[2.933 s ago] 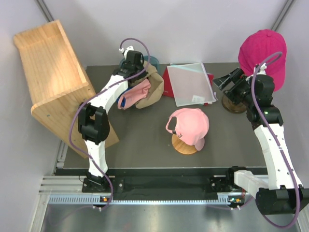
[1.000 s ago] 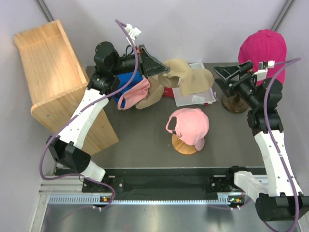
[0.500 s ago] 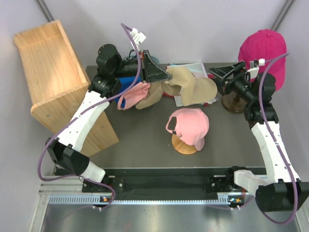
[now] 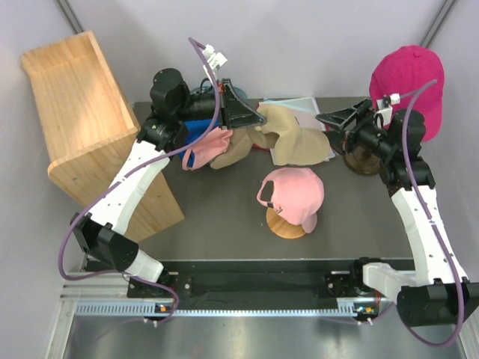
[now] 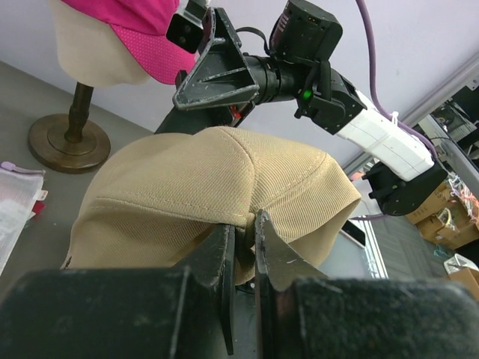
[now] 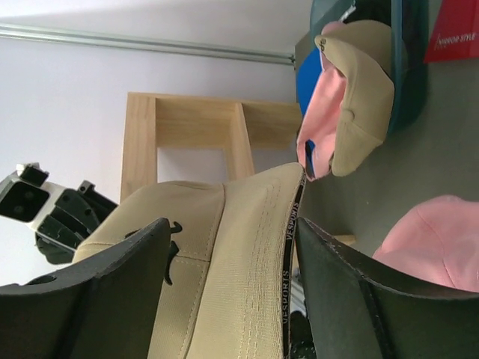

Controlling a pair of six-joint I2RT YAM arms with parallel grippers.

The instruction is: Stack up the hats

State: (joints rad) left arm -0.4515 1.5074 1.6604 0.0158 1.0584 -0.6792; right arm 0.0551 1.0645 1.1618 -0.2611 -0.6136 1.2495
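closes in with the right gripper (image 4: 329, 120) on the tan fabric baseball cap (image 4: 296, 142), carried off the heap of pink, blue and tan caps (image 4: 217, 146) and now held over the back of the dark tabletop (image 4: 224, 217). narrows once-wide jaws to either side of the crown; cannot tell whether gripping yet. reads as a handover before stacking. pinches a fold of the cap's edge in the left gripper (image 5: 243, 224), nearly pressed together, forearm stretched rightward; reaches leftward with the right arm, wrist level.

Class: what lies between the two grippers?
A tan cap spans from the left gripper, which pinches it, to the right gripper; the top view shows it.
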